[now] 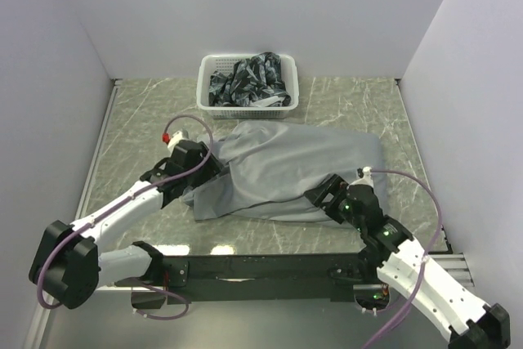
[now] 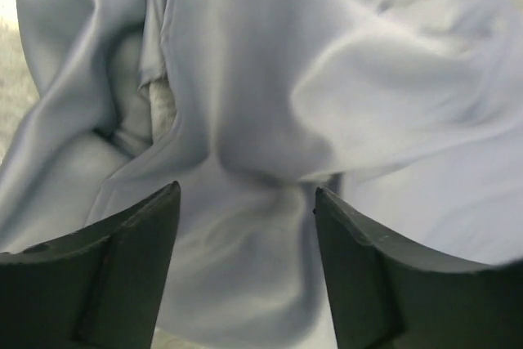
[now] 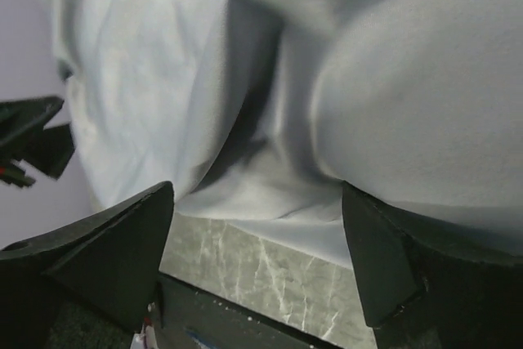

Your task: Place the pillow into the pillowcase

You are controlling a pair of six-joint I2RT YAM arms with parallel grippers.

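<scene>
Left gripper point(image 2: 245, 202): jaws wide apart, nothing clamped, grey fabric bunched just ahead of the fingers. Right gripper point(image 3: 257, 198): jaws also wide, holding nothing, poised at the cloth's near edge. Pillowcase point(image 1: 294, 169): wrinkled and bulging, lying across mid-worktop point(image 1: 351, 104) from left of centre towards the right edge; contents hidden. White basket point(image 1: 204, 79) of dark cloth point(image 1: 253, 79) sits at the far edge, just beyond the pillowcase.
</scene>
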